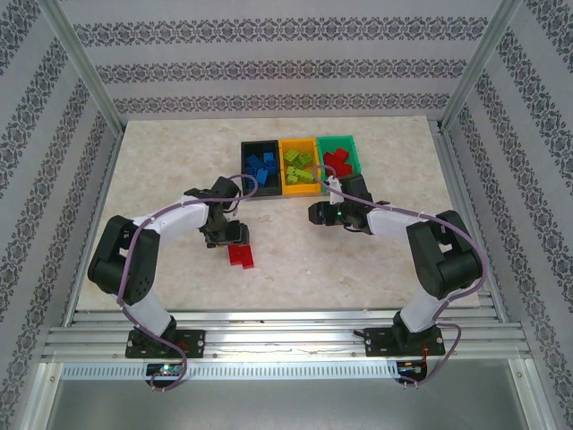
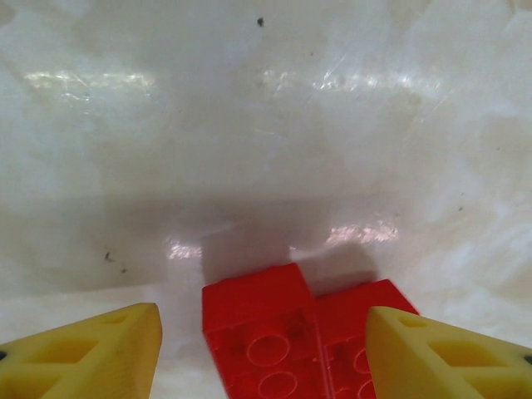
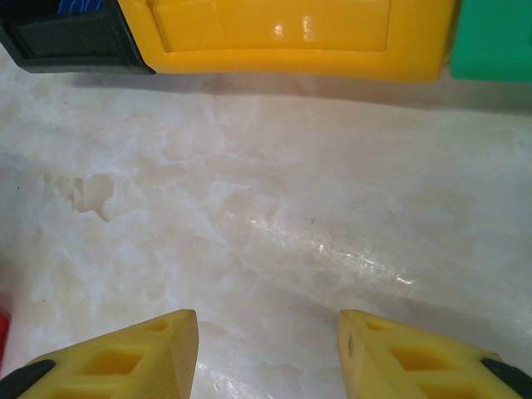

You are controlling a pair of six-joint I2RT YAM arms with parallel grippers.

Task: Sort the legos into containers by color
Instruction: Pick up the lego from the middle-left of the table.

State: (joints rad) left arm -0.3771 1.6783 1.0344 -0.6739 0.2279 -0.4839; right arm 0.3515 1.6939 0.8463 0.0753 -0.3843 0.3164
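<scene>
Left wrist view puts the left fingers (image 2: 100, 357) in the bottom corners of the frame, standing well apart with nothing clamped. Two red bricks (image 2: 266, 332) lie side by side on the surface (image 2: 266, 125) between them at bottom centre. Bare surface shows between the bottom-left finger and the nearer brick. The bottom-right finger overlaps the edge of the other brick, and whether it touches there cannot be told. The step in hand looks like a pick of red from the surface, and the approach looks off-centre. A small shift toward the right of the frame, so both fingers clear the brick walls before lowering, should keep one finger from landing on the studs. Whether the two bricks are joined is unclear, so closing on the flat side walls and lifting straight up would guard against one dropping away. From the top external view, the bricks sit left of centre and the green bin (image 1: 338, 140), at the right end of the row in the upper middle, has red pieces in it. The right fingers (image 3: 108, 362) are partly open and empty, hovering over bare surface just before the yellow bin (image 3: 274, 33). They sit along the way to the green bin, so a carry should pass high or around them.
</scene>
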